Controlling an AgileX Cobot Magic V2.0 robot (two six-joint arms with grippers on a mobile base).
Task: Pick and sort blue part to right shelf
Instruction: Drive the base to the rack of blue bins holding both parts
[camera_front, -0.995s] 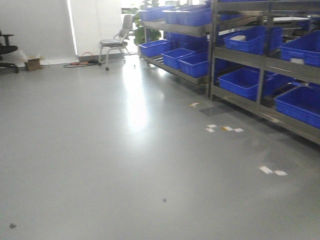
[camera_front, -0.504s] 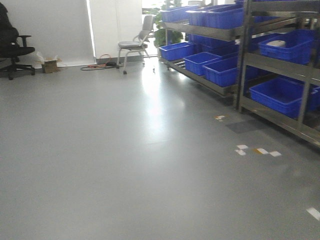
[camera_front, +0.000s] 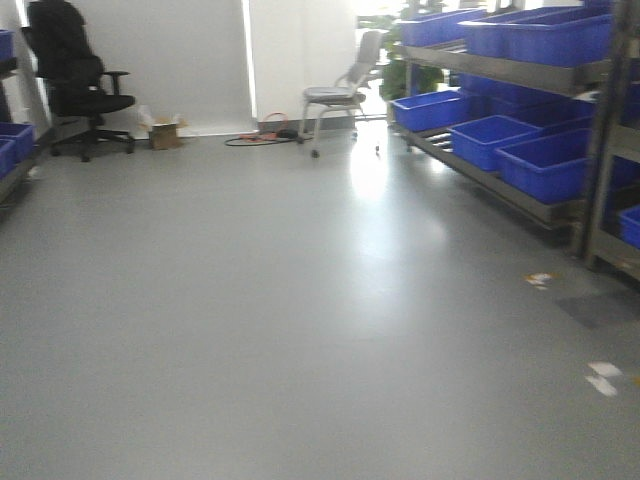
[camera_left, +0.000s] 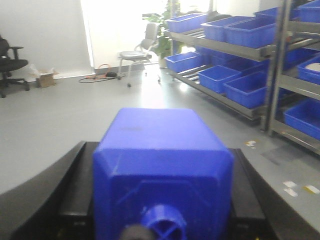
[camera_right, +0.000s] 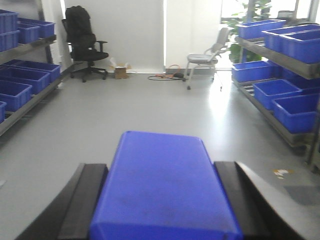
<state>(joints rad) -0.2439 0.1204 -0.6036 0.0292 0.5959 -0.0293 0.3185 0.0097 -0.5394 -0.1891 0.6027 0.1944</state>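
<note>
Left blue part (camera_left: 162, 167), right blue part (camera_right: 162, 187) cropped between jaws, right shelf (camera_front: 520, 71) blurred

Field notes, looking ahead of me. Grey glossy floor (camera_front: 250, 300), wide and open. White wall (camera_front: 180, 60) at the far end. To its right a washed-out window (camera_front: 372, 12) throws a bright glare patch (camera_front: 372, 180) on the floor.

Black office chair (camera_front: 82, 85) far left by the wall, small cardboard box (camera_front: 164, 133) near it. Grey chair (camera_front: 340, 95) below the window, cables (camera_front: 262, 135) on the floor between box and chair, green plant (camera_front: 402, 70) behind.

White tape scraps (camera_front: 603, 378) lower right.

Left side: metal rack (camera_right: 30, 45) with blue bins (camera_right: 12, 95).
</note>
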